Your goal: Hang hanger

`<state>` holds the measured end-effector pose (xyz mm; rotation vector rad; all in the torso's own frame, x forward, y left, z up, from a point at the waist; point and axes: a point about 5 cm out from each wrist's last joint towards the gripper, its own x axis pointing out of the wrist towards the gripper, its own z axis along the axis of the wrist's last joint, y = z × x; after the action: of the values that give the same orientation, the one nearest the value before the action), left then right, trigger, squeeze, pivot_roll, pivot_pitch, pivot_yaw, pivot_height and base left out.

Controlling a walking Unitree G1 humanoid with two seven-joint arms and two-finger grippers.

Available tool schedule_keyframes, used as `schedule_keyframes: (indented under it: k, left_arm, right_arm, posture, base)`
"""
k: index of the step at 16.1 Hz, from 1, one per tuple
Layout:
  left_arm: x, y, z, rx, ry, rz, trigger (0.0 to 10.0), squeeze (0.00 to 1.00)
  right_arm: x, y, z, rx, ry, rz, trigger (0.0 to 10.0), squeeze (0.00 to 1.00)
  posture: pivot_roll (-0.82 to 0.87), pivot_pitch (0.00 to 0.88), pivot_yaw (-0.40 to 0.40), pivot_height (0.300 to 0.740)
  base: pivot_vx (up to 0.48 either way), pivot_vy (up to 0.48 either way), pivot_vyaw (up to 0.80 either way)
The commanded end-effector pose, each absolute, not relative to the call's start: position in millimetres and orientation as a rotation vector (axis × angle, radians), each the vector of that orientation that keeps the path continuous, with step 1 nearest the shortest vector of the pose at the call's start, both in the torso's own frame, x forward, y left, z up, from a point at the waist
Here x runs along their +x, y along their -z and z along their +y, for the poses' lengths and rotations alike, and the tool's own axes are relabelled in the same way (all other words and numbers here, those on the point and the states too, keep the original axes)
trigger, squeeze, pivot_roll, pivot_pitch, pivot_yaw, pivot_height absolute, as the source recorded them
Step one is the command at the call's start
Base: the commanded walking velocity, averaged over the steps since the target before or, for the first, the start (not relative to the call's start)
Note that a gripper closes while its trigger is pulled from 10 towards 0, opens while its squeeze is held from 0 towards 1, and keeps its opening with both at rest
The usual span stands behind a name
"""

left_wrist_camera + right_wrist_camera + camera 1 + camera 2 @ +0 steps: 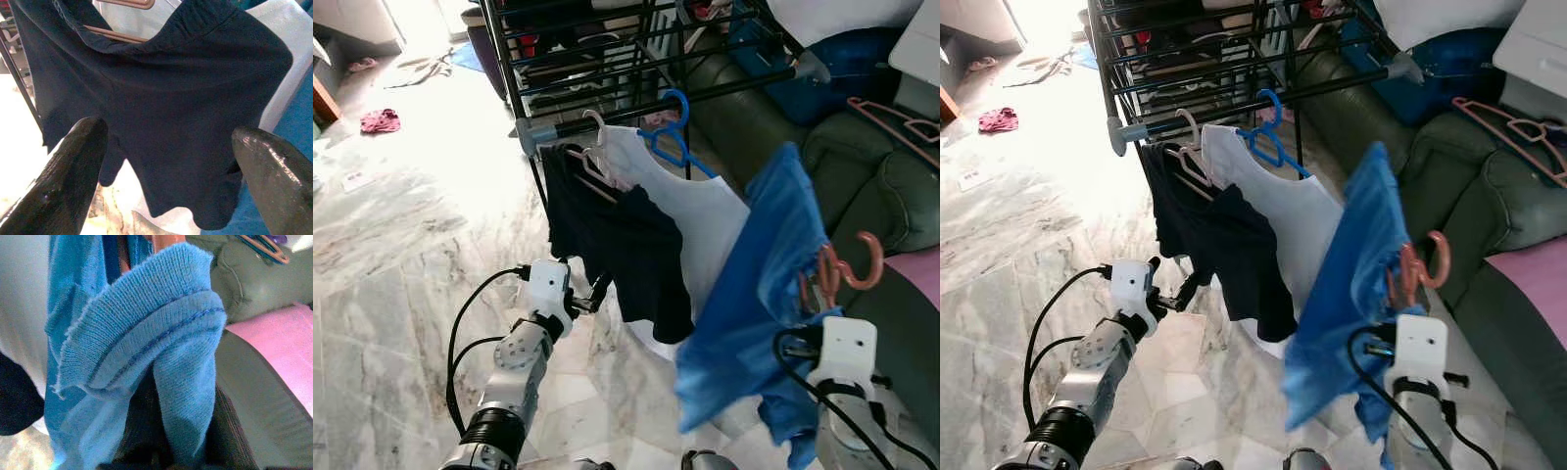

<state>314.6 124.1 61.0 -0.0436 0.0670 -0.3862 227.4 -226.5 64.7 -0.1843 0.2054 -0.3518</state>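
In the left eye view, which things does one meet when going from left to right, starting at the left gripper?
left gripper → dark garment on the rack → white garment on the blue hanger → blue garment on the pink hanger, held by the right gripper → green sofa
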Motion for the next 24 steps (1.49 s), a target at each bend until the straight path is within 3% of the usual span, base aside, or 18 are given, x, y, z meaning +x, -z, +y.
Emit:
schedule_keyframes:
  k: [1, 6, 18, 24]
  left_arm:
    - [314.2, -58.7, 124.6, -0.038, 0.402, 0.081, 10.0, 0.00]
    - [314.9, -58.5, 124.0, -0.032, 0.418, 0.083, 10.0, 0.00]
    - [310.1, -52.8, 122.3, -0.046, 0.428, 0.099, 10.0, 0.00]
    - [308.3, -44.6, 134.1, -0.012, 0.299, 0.132, 10.0, 0.00]
  right_arm:
    - [225.1, -62.7, -229.9, -0.170, 0.363, 0.216, 10.0, 0.00]
    - [225.9, -62.6, -226.9, -0.157, 0.338, 0.211, 10.0, 0.00]
    - [223.1, -60.1, -224.3, -0.153, 0.308, 0.227, 10.0, 0.00]
    - [227.7, -65.1, -223.6, -0.161, 0.155, 0.243, 10.0, 0.00]
  posture:
    - [-0.15, 0.151, 0.097, 0.740]
    - [-0.15, 0.144, 0.104, 0.740]
    - [-0.16, 0.153, 0.092, 0.740]
    - [-0.17, 0.157, 0.076, 0.740]
  base:
    - [0.000, 0.000, 0.00]
    - [0.000, 0.000, 0.00]
    - [0.408, 0.000, 0.00]
    - [0.064, 0.000, 0.00]
